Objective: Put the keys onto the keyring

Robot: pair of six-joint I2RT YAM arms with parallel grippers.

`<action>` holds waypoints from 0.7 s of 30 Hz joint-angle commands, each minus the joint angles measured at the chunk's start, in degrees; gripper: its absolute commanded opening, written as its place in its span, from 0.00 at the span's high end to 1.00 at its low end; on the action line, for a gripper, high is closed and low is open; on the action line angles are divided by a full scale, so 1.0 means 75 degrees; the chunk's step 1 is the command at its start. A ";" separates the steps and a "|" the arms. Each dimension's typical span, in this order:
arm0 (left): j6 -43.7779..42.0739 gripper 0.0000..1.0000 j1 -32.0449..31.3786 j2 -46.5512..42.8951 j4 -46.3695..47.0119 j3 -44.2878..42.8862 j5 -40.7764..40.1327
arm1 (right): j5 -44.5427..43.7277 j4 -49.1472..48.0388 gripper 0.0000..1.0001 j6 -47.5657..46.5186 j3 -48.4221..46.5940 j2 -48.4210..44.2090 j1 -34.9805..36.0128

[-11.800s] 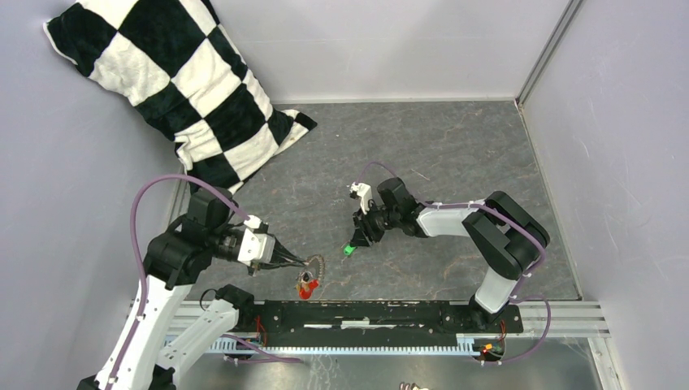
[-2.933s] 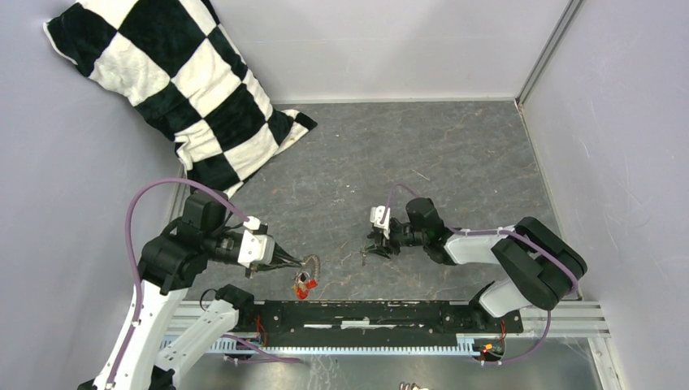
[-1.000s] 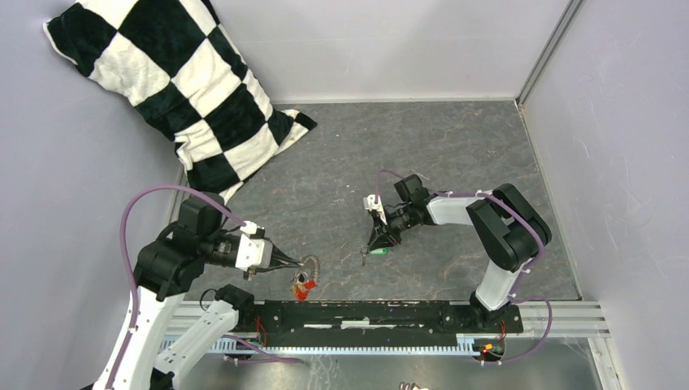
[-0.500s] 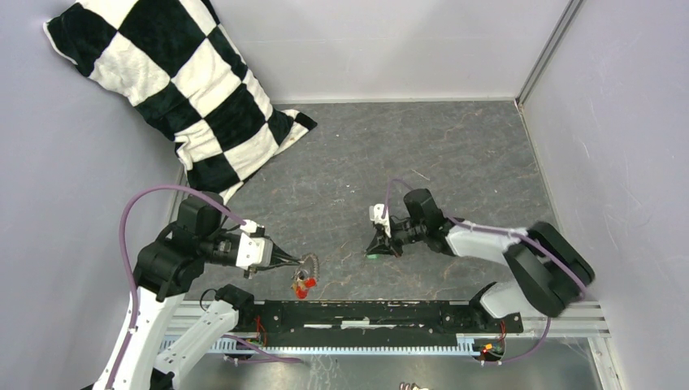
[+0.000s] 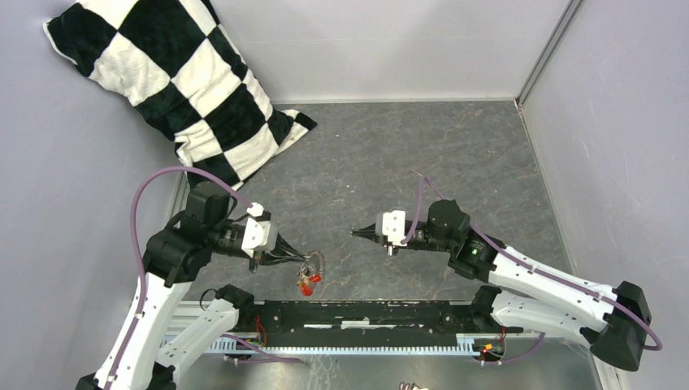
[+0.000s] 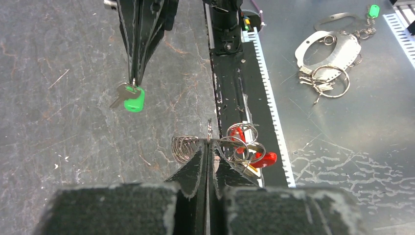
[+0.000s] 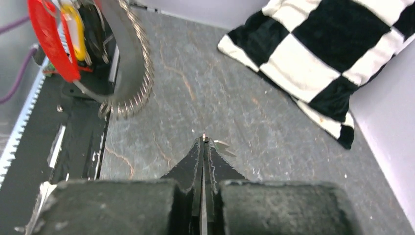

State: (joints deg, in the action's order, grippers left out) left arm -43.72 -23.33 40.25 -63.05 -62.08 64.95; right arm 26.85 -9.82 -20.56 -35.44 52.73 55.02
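Observation:
My left gripper [image 5: 299, 258] is shut on the keyring [image 5: 314, 264], a silver coiled wire loop held well above the floor. A red piece [image 5: 307, 282] hangs under it. In the left wrist view the keyring [image 6: 185, 147] sits at my fingertips, with a red key [image 6: 264, 158] and a yellow bit [image 6: 252, 169] on its rings. My right gripper [image 5: 357, 233] is shut and points left toward the keyring, a short gap away. The left wrist view shows the green key [image 6: 133, 103] hanging from the right gripper's tips [image 6: 133, 84]. In the right wrist view the keyring [image 7: 132, 95] is at upper left.
A black-and-white checkered pillow [image 5: 175, 85] leans in the far left corner. Grey walls close the floor on three sides. A black rail [image 5: 366, 313] runs along the near edge. Handcuffs and a ring of small keys lie on the metal shelf beyond it.
My right gripper has lifted off the floor with the green key and turned to point left at the keyring. My left gripper has shifted slightly, still holding the keyring.

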 commanded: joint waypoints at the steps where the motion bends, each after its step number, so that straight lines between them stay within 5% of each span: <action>1: 0.0554 0.98 -0.0027 0.0171 0.0274 -0.0294 0.0571 | -0.0456 0.0353 1.00 0.0351 -0.0854 -0.0135 0.0392; 21: 0.0638 0.98 -0.0025 0.0342 0.0298 -0.0709 0.1673 | -0.1846 0.0677 1.00 -0.2940 -0.1917 0.0090 0.3181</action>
State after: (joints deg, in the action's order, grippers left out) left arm -39.16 -23.33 43.48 -62.63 -64.79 72.82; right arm 17.82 -4.36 -35.79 -46.41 52.42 75.64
